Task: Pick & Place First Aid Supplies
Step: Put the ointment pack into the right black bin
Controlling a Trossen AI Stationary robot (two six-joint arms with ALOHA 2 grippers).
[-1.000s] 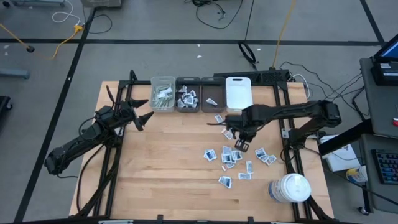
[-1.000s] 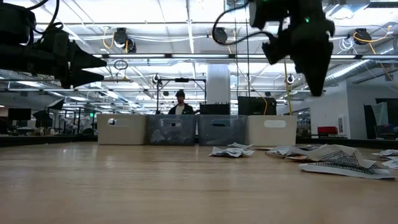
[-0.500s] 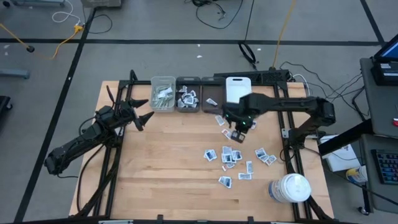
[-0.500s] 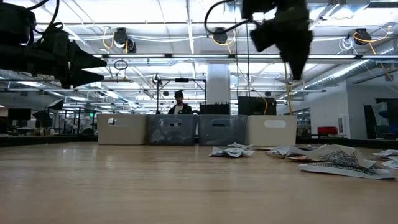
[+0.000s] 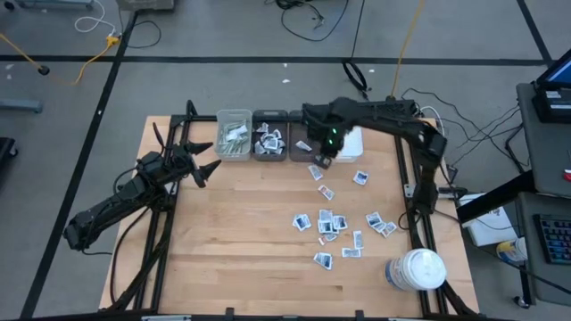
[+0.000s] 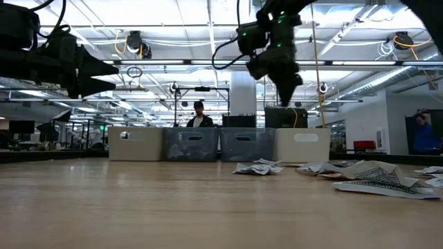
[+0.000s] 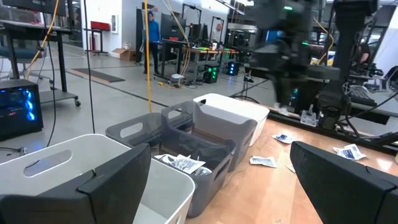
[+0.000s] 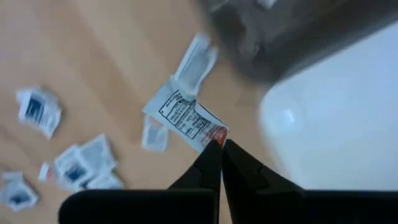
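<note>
Right now your right pincer [image 8: 219, 144] is clamped on the corner of one white sachet [image 8: 186, 116] with dark print and a touch of red at the pinched edge, and it carries that sachet above the far part of the table [image 5: 223, 250], over the table's strip just in front of the dark grey bin [image 5: 303, 143] and the white bin [image 5: 348, 135]. You can see the sachet dangling from the fingertips [image 8: 210, 163], well clear of the wood. Below it, the rest of the sachets [image 5: 332, 225] lie scattered over the right half of the table, a few just in front of the bins and the main cluster nearer the middle, with a large white jar [image 5: 417, 268] standing at the near right corner. Along the far edge the row of four bins runs from a pale one [image 5: 234, 134] holding greenish-white strips, through a grey one [image 5: 269, 135] with sachets in it, to the two beside your held piece. Your left pincer [image 7: 217, 180] waits over the left side of the table (jaws spread wide, nothing between them), pointed toward the bins. A person [image 6: 199, 115] stands in the room beyond the table.
</note>
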